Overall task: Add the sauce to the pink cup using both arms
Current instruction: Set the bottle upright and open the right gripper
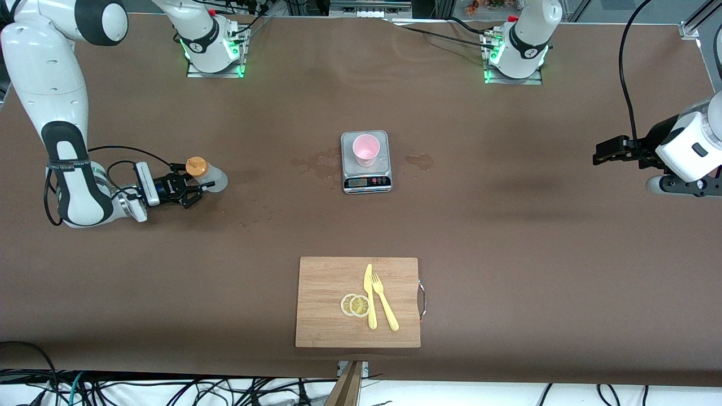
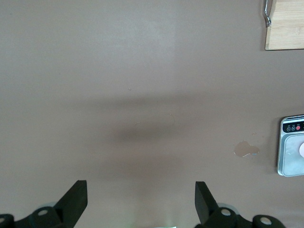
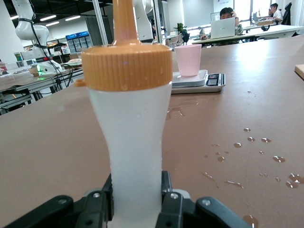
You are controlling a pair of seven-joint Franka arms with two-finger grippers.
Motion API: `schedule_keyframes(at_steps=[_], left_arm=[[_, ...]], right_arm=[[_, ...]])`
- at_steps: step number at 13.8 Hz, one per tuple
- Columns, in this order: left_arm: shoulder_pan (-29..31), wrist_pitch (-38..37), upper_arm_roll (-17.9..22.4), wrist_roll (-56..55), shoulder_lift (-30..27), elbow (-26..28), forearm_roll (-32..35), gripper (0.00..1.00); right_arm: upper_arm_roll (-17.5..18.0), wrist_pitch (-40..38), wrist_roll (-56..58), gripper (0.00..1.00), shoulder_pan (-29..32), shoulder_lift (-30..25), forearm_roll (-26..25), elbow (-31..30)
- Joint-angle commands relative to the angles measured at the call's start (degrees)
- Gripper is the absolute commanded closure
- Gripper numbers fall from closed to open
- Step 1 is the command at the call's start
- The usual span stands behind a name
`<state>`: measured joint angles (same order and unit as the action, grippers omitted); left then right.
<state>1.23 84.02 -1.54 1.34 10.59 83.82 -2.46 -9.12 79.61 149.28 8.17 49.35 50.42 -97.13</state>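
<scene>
- Brown cloth covers your table [image 1: 507, 225] from end to end, with damp stains and scattered droplets [image 3: 259, 142] on it.
- You have the sauce [image 1: 204, 173] standing upright on the cloth toward the right arm's end of the table, orange nozzle cap on top.
- Your right gripper [image 1: 193, 183] sits low at the table and is clenched on the bottle's lower body; in the right wrist view the fingers [image 3: 166, 187] press against both sides of the whitish plastic [image 3: 135, 156].
- Your pink cup [image 1: 366, 149] stands upright on the plate of a small grey scale [image 1: 366, 181] (mid-table, well apart from the bottle, between the two arm bases and a little nearer the camera).
- Nearer the camera than the scale lies a wooden cutting board [image 1: 327, 304] carrying two lemon slices [image 1: 355, 305], a yellow knife [image 1: 370, 296] and a yellow fork [image 1: 384, 301].
- Your left gripper [image 1: 606, 152] waits up over bare cloth at the left arm's end, fingers [image 2: 76, 194] spread wide and holding nothing.
</scene>
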Motion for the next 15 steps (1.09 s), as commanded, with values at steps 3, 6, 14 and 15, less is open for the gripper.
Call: schedule_keyframes(at_steps=[3,6,14,15], left_arm=[[-0.1,-0.7,0.1,0.7,0.3,-0.8,0.1,0.0],[-0.1,-0.7,0.1,0.7,0.3,-0.8,0.1,0.0],[-0.3,-0.5,0.1,0.8,0.4,-0.8,0.0,0.0],[-0.3,-0.5,0.0,0.7,0.4,-0.8,-0.1,0.0]], right_arm=[[-0.5,-0.7,-0.4,0.51,0.4,0.4,0.7,0.9],[-1.8,-1.0,-0.2,0.01,0.4,0.3,0.2,1.1],[-5.3,-3.7,1.3,0.01,0.5,-1.8,-6.6,3.3],[-5.4,-4.0,1.1,0.01,0.7,-3.3,-8.3,3.5]])
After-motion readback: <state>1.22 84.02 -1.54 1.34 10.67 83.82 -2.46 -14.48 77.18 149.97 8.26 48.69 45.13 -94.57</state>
